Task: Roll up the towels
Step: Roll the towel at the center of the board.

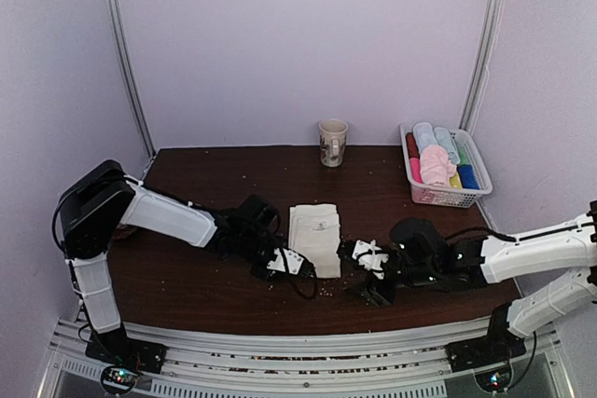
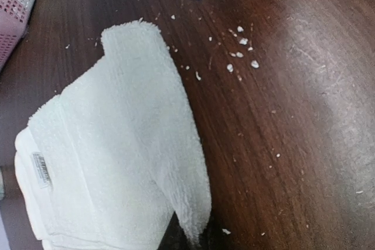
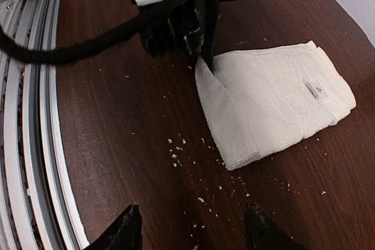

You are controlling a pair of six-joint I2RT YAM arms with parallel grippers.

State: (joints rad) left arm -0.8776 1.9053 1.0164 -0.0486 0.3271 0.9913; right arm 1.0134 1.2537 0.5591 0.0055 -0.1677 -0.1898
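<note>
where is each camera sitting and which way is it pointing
Top external: above and behind the bases, looking down on the table; both arms show, left end effector and right end effector beside the cream towel.
Left wrist: on the left arm, looking across the towel toward the basket; its own end effector is almost hidden by cloth.
Right wrist: on the right arm, facing the left end effector pinching the towel's corner; its own open fingertips at bottom.
Shared: the cream towel, in all three.

Overhead view: soft, even light, only faint shadows under my arms. Left wrist view: a broad pale glare washes the table [image 2: 316, 86] on the right (the towel [image 2: 117, 144] looks almost overexposed). Right wrist view: edges bend, and my right fingers [image 3: 126, 229] are dark and blurred.
</note>
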